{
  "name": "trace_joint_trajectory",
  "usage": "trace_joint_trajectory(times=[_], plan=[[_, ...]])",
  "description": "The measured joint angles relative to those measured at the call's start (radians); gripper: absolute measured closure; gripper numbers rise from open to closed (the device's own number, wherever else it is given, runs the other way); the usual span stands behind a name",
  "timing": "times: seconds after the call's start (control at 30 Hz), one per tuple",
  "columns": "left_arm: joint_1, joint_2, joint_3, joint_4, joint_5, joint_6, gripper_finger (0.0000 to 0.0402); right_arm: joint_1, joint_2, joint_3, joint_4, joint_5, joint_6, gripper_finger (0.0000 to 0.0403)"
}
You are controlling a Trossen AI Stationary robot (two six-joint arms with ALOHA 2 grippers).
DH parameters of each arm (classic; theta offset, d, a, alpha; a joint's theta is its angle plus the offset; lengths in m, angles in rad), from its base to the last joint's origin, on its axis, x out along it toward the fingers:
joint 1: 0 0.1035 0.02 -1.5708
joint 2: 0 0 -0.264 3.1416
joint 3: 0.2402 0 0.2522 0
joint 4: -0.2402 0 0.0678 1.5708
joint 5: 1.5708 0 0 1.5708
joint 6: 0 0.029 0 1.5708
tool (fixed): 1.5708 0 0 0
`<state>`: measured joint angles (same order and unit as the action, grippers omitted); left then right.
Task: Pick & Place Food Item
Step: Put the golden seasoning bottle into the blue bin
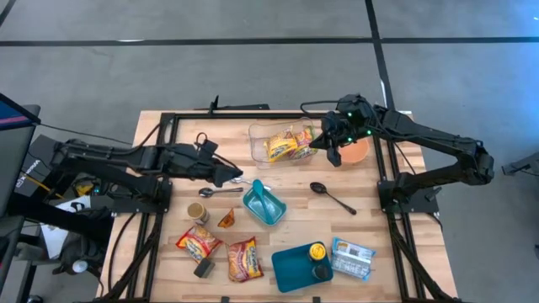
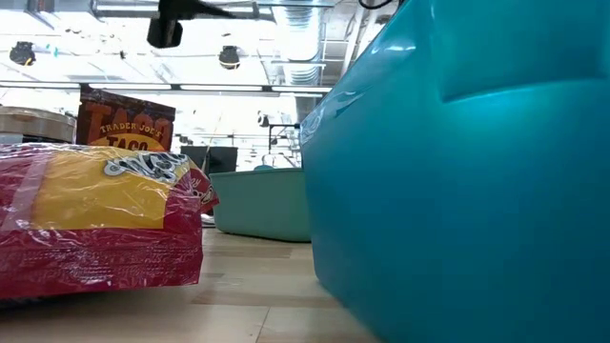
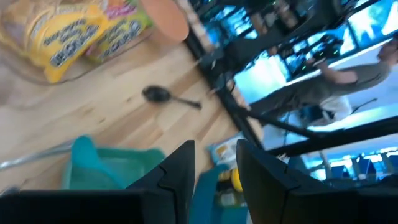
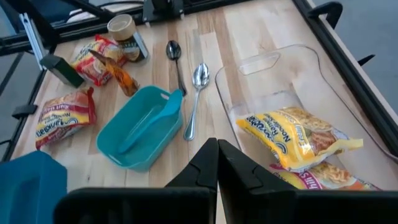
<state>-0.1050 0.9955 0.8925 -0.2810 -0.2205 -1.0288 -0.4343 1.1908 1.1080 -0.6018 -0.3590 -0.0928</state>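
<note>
The left gripper [image 1: 238,178] hangs with its fingers slightly parted and empty, just left of the teal container [image 1: 264,203]. Just behind it and a little to the right, the clear bin [image 1: 263,145] holds yellow noodle packets [image 1: 281,147] — the right gripper [image 1: 320,143], fingers pressed together, hovers just beside them.

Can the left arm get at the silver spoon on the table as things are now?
Probably yes. In the high view the left gripper is just above the silver spoon, which lies bare on the wood beside the teal container. Nothing covers it, and the fingers stand apart with nothing between them.
</note>
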Motion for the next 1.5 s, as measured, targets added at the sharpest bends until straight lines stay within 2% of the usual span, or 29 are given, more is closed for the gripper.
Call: trace_joint_trajectory(times=[0.27, 0.5, 0.8, 0.97, 1.1, 1.23, 1.5], plan=[[-0.081, 0.048, 0.000, 0.134, -0.110, 0.002, 0.0289, 0.000, 0.000, 0.000, 0.001, -0.006, -0.021, 0.0403], [-0.124, 0.093, 0.000, 0.111, -0.114, 0.000, 0.0289, 0.000, 0.000, 0.000, 0.004, -0.006, -0.023, 0.0403], [-0.126, 0.040, -0.001, -0.081, -0.094, -0.060, 0.0299, 0.001, 0.000, 0.000, 0.004, -0.006, -0.020, 0.0403], [-0.126, -0.018, 0.000, -0.217, -0.056, -0.060, 0.0338, 0.001, 0.000, 0.000, 0.010, -0.006, -0.015, 0.0403], [-0.125, -0.074, 0.000, -0.351, 0.028, -0.038, 0.0377, 0.000, 0.000, 0.000, 0.011, -0.006, -0.012, 0.0403], [-0.126, -0.129, 0.000, -0.454, 0.090, 0.095, 0.0398, 0.000, 0.000, 0.000, 0.012, -0.006, -0.009, 0.0403], [-0.126, -0.221, 0.000, -0.581, 0.096, 0.463, 0.0400, 0.000, 0.000, 0.000, 0.022, 0.013, 0.019, 0.0403]])
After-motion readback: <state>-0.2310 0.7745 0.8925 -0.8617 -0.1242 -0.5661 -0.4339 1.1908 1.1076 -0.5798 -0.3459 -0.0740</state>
